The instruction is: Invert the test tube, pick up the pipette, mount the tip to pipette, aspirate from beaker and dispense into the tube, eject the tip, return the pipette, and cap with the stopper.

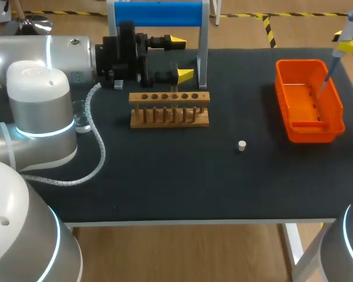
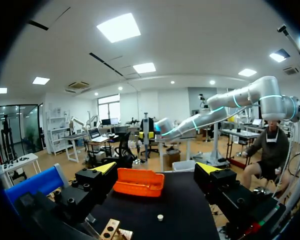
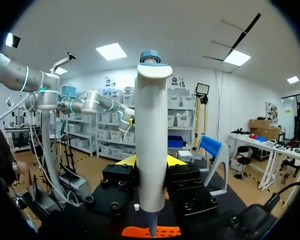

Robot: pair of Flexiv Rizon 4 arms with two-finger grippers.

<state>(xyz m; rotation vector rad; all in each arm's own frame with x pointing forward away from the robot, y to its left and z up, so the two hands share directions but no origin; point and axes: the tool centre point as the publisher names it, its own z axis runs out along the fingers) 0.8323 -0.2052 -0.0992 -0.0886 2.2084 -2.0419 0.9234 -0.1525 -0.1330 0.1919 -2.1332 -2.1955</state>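
One table [image 1: 165, 188] is counted. On it are numbered one wooden rack [image 1: 165, 122] with six holes in its top board, one orange bin [image 1: 309, 130], one small white stopper [image 1: 242, 145], one blue stand [image 1: 159, 13] and one glass beaker [image 1: 82, 120], partly hidden. One pipette [image 3: 151, 140] is seen. Two arms are counted, the left arm [image 1: 41, 111] and the right arm [image 1: 347, 247], and two end effectors, the left end effector [image 1: 181, 57] and the right end effector [image 3: 150, 165], two yellow tips [image 1: 185, 74] being borne by each.
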